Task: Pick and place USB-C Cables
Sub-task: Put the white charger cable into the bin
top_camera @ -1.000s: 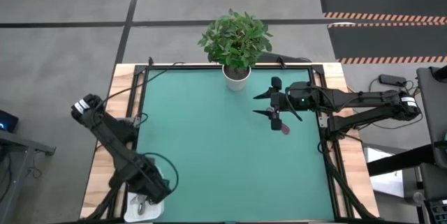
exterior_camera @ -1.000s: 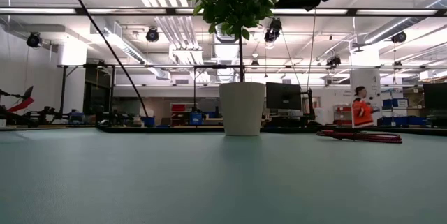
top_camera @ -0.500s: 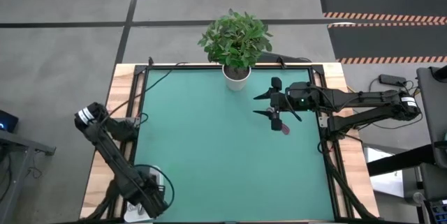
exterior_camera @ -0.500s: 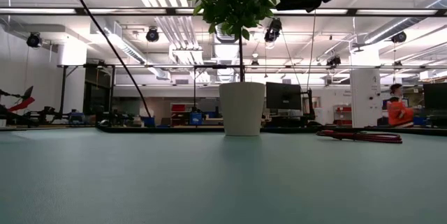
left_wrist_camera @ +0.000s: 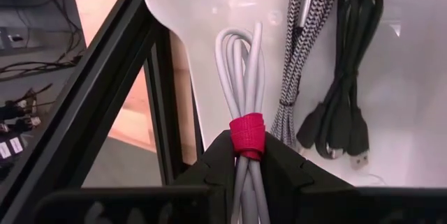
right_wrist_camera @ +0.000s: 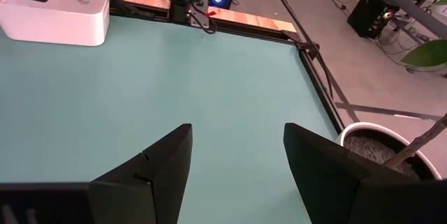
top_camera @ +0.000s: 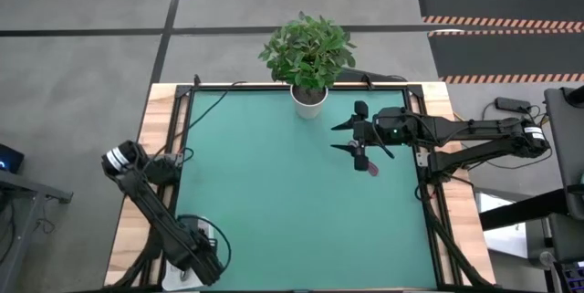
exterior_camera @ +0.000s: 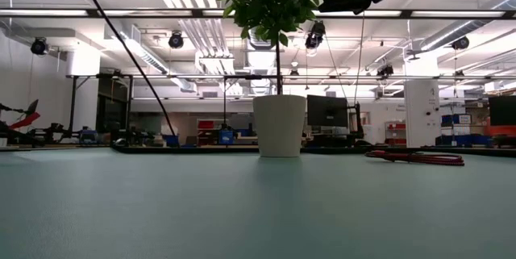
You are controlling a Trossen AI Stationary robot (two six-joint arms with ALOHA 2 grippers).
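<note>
My left gripper (top_camera: 199, 258) is down in the white tray (left_wrist_camera: 209, 15) at the table's near left corner, shut on the white cable with the red band (left_wrist_camera: 241, 63). Beside it the grey braided cable (left_wrist_camera: 297, 49) and the black cable (left_wrist_camera: 349, 63) lie flat on the tray floor. The magenta-purple cable (top_camera: 370, 167) lies on the green mat right beside my right gripper (top_camera: 343, 136); it also shows in the low view (exterior_camera: 415, 158). My right gripper (right_wrist_camera: 237, 154) is open and holds nothing, hovering over the mat's far right part. My left gripper pinches the white cable at its red band (left_wrist_camera: 248, 135) between the two fingers, which stand one on each side of the bundle. They come from above, slanting down into the tray. The looped end (left_wrist_camera: 241, 42) reaches out ahead of the fingers over the tray floor.
A potted plant (top_camera: 308, 51) in a white pot (exterior_camera: 280, 126) stands at the middle of the far edge. A black frame rail (left_wrist_camera: 105, 91) runs right beside the tray. The green mat (top_camera: 274, 193) between the two arms is bare. Robot wiring lies along the table's left edge.
My left gripper has moved toward the table's near edge and down over the white tray, its elbow swinging inward. My right arm has kept still. A person in the room behind walked right and out of the low view.
</note>
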